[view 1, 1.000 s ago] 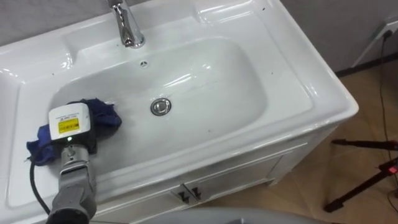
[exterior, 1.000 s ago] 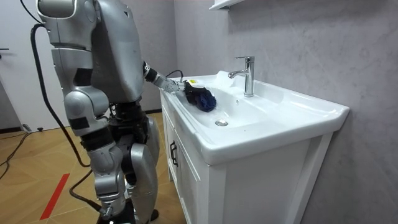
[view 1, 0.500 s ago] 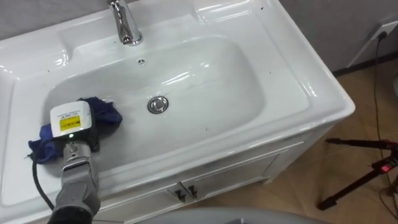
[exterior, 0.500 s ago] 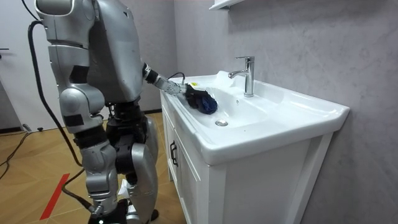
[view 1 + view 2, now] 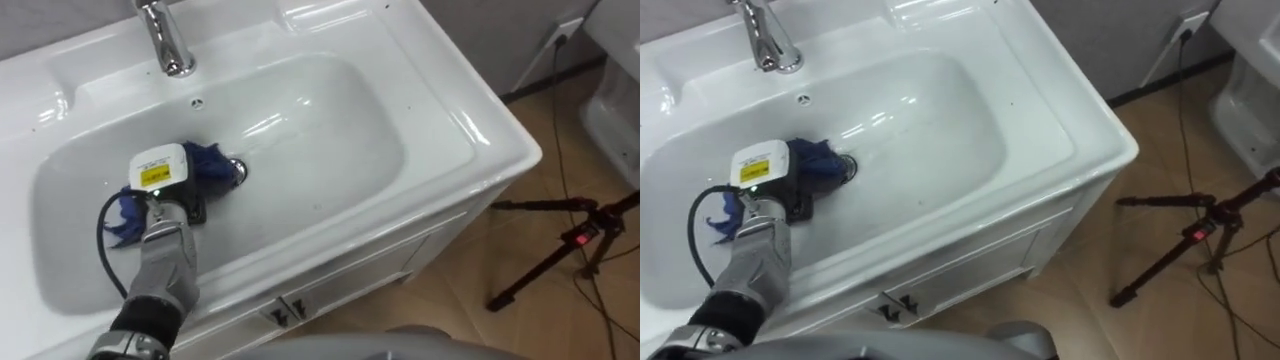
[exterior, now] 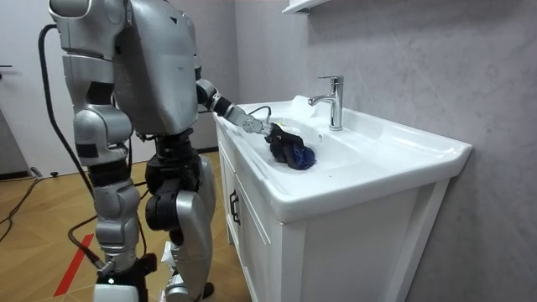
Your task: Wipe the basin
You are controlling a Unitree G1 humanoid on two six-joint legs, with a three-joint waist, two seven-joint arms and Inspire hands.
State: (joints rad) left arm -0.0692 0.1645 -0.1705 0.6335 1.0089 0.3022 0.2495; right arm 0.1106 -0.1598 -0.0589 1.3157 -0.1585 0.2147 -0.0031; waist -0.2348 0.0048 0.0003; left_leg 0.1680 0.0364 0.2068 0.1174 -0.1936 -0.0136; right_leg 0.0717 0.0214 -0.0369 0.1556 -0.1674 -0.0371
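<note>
1. Left hand (image 5: 165, 182) is on the blue cloth (image 5: 212, 163) at the bottom of the white basin (image 5: 340, 120); its fingers are hidden, so its grip cannot be told.
2. The cloth touches the drain (image 5: 239, 171), in front of the faucet (image 5: 165, 42).
3. A tripod (image 5: 565, 250) stands on the floor to the right.

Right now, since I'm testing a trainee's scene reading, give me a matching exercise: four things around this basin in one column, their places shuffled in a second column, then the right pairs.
Things
1. blue cloth
2. faucet
3. tripod
4. cabinet handles

Places
A. on the floor, to the right of the cabinet
B. under the left hand, at the bottom of the basin, by the drain
C. at the basin's back rim
D. on the cabinet front, below the basin

Pairs: 1-B, 2-C, 3-A, 4-D
</note>
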